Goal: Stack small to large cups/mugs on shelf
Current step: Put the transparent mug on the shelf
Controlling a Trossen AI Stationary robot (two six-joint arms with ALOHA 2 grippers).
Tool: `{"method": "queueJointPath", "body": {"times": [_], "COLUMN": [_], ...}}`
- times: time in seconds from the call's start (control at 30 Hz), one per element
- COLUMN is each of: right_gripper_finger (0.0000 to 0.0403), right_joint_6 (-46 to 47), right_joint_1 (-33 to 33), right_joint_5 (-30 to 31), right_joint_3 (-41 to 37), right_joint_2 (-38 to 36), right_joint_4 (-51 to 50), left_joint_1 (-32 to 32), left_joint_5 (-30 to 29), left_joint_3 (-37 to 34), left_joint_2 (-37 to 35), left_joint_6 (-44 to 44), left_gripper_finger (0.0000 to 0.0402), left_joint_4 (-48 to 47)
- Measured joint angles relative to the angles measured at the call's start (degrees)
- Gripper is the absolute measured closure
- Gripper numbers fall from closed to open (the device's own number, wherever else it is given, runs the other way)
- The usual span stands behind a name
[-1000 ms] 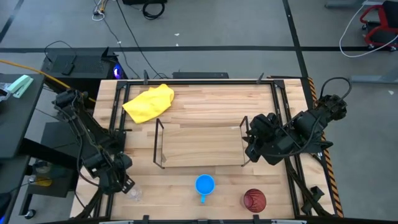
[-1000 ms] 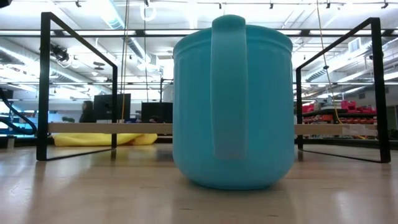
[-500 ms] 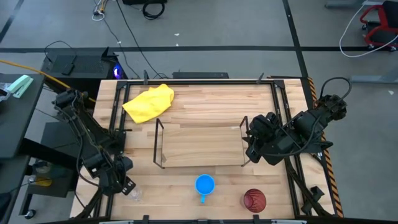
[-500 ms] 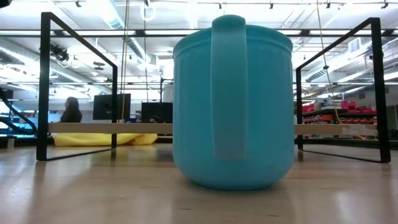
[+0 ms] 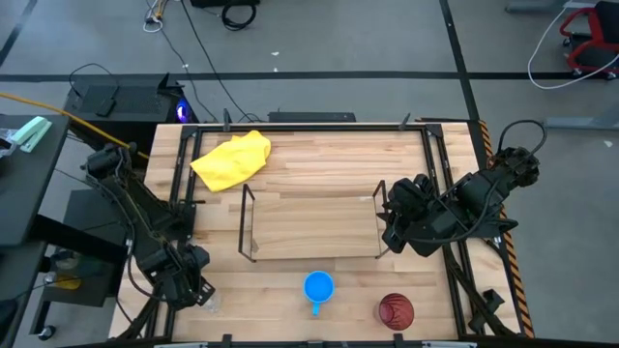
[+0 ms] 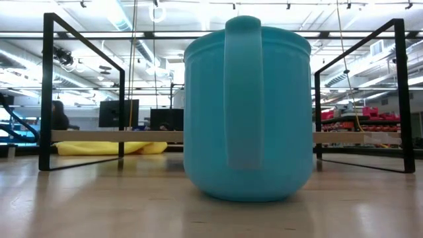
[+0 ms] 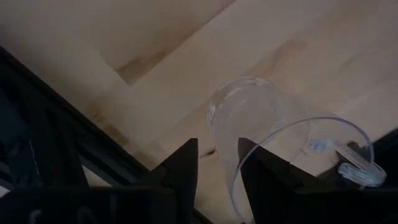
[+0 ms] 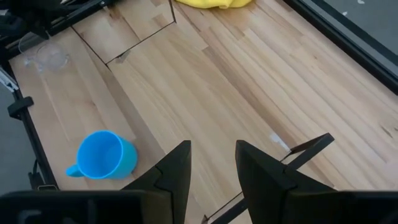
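The small clear cup stands at the table's near left corner. My left gripper is open right at it; in the left wrist view my left gripper has the clear cup's rim wall between its two fingers. The blue mug stands near the front edge, handle toward the near edge, and fills the low view. The dark red cup stands to its right. The black wire shelf stands mid-table, with no cup in it. My right gripper is open and empty at the shelf's right end. My left gripper has one finger inside the clear cup's rim and the other finger outside it, coming from above and slanting down. I cannot tell whether either finger touches the wall. The cup rests on the table.
A yellow cloth lies at the far left of the table. Black rails run along the table's edges, close beside the clear cup. Bare wood lies between the shelf and the mugs.
My left gripper has moved a little down, closer onto the clear cup. The cups and the right arm have kept still.
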Motion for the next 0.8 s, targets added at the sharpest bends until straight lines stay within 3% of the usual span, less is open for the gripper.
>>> {"method": "queueJointPath", "body": {"times": [0.4, 0.5, 0.63, 0.8], "right_gripper_finger": [0.027, 0.027, 0.027, 0.027], "right_joint_6": [-0.02, -0.02, -0.41, -1.49], "right_joint_1": [0.0, 0.0, 0.0, -0.05], "right_joint_5": [0.63, 0.64, 0.89, 1.07], "right_joint_3": [0.0, 0.0, 0.0, 0.0], "right_joint_2": [0.0, 0.0, 0.0, 0.0], "right_joint_4": [1.32, 1.31, 1.31, 1.29], "left_joint_1": [0.39, 0.41, 1.31, 4.01], "left_joint_5": [0.23, 0.89, 0.96, 0.97], "left_joint_3": [0.02, 1.02, 5.19, 17.05], "left_joint_2": [0.11, -0.26, -0.91, -1.37], "left_joint_6": [-1.46, -0.51, 3.65, 11.03], "left_gripper_finger": [0.0389, 0.0389, 0.0392, 0.0391], "left_joint_4": [-0.4, -0.63, -2.65, -13.06]}}
